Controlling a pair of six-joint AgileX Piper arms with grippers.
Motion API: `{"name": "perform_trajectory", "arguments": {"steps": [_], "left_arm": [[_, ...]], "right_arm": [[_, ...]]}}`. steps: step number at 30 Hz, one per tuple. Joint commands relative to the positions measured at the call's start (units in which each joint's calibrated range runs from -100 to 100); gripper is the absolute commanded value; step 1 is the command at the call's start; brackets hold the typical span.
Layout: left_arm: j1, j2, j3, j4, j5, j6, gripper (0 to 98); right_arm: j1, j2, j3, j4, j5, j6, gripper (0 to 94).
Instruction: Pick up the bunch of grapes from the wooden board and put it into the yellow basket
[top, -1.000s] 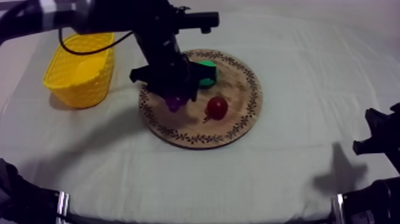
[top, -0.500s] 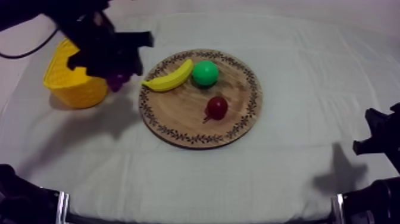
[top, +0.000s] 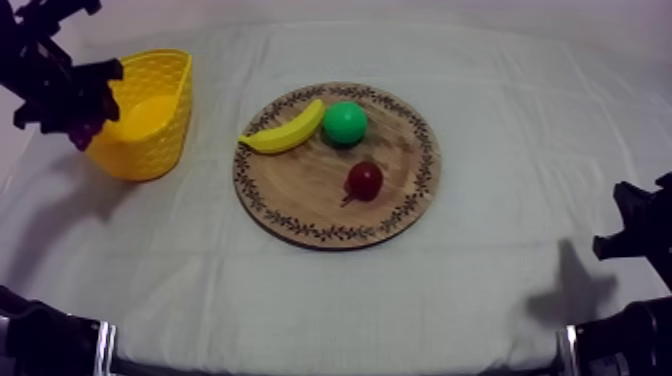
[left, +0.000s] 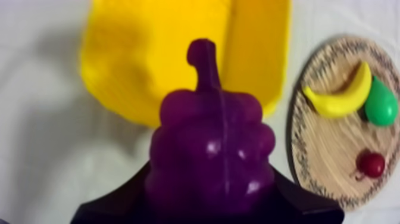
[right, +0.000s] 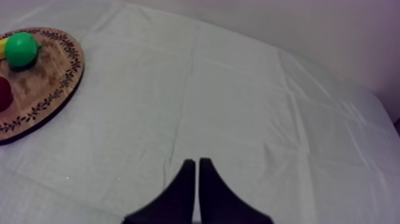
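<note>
At the upper left of the top view, the left claw (top: 72, 122) hangs clamped on the bunch of grapes (top: 83, 134). It is just outside the left wall of the yellow basket (top: 150, 120) and above the desk (top: 300, 300). The black arm covers most of the bunch there, so little more than a purple tip shows.

In the left wrist view the grapes (left: 211, 155) lie lengthwise along the claw's line. The stem points away from the fingers (left: 110, 205) and toward the basket (left: 155, 65). The opposite end is sunk between the fingers and hidden.

In the middle of the top view, the wooden board (top: 300, 205) carries the banana (top: 285, 130) just beside the pear (top: 345, 122). The small red fruit (top: 364, 180) lies apart below them.

At the lower right edge the right arm (top: 640, 235) sits low. In the right wrist view the right claw (right: 197, 173) has its fingers together in a narrow wedge over bare cloth. Well beyond it are the board (right: 47, 89) and the pear (right: 21, 49). The red fruit (right: 3, 92) is cut off at the frame's edge.
</note>
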Motion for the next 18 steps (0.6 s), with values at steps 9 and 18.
{"name": "perform_trajectory", "arguments": {"steps": [9,18], "left_arm": [[-4.1,7.9,-8.8,-1.23,-3.9,-5.2,46.2],[-4.0,19.3,-12.4,-1.15,-8.2,-5.9,47.1]], "right_arm": [[0.0,0.0,0.0,0.0,0.0,0.0,0.3],[0.0,0.0,0.0,0.0,0.0,0.0,0.3]]}}
